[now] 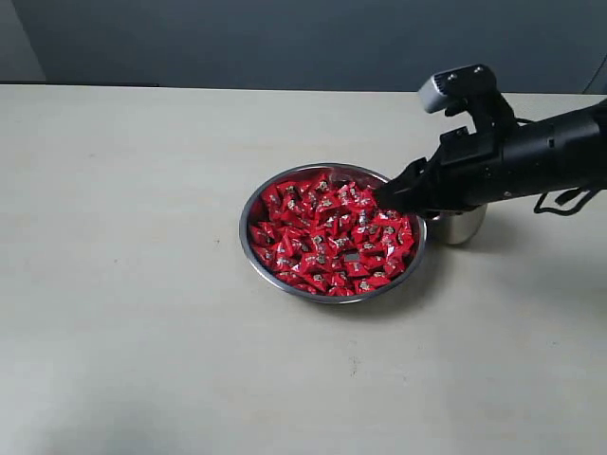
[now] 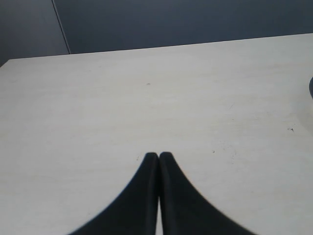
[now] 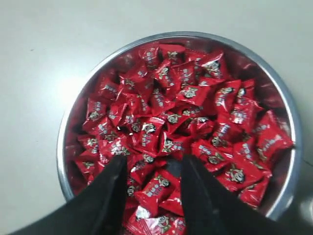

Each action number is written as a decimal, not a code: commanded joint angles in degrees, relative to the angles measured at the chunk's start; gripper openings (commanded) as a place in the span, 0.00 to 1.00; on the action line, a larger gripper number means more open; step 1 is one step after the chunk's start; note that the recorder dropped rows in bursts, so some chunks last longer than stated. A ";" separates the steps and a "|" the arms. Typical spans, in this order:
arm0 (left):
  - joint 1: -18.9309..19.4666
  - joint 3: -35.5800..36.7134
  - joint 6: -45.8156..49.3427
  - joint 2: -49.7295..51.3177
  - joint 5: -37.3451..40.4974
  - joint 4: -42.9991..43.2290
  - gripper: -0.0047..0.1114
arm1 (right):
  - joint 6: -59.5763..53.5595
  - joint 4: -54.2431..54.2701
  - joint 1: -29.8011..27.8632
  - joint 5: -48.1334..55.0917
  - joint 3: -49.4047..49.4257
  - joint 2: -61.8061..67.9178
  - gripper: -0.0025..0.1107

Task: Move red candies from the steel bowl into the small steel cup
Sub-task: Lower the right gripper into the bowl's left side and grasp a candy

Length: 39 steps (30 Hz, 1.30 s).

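Observation:
The steel bowl (image 1: 248, 210) sits mid-table, heaped with red candies (image 1: 322, 237). In the right wrist view the bowl's rim (image 3: 62, 132) rings the candies (image 3: 161, 188). My right gripper (image 1: 387, 196) (image 3: 152, 164) hangs open just over the pile at the bowl's right side, fingers apart with candies showing between them, nothing gripped. The small steel cup (image 1: 461, 225) stands right of the bowl, mostly hidden behind the right arm. My left gripper (image 2: 158, 155) is shut and empty over bare table, out of the exterior view.
The pale table (image 1: 123, 284) stretches wide to the left and front of the bowl. A dark wall (image 1: 285, 38) runs behind the table's far edge. The right arm (image 1: 541, 152) reaches in from the right over the cup.

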 commanded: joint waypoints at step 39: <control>-0.46 -0.48 -0.09 -0.27 -0.31 0.11 0.04 | 14.19 -13.93 13.07 -15.20 -12.99 20.70 0.51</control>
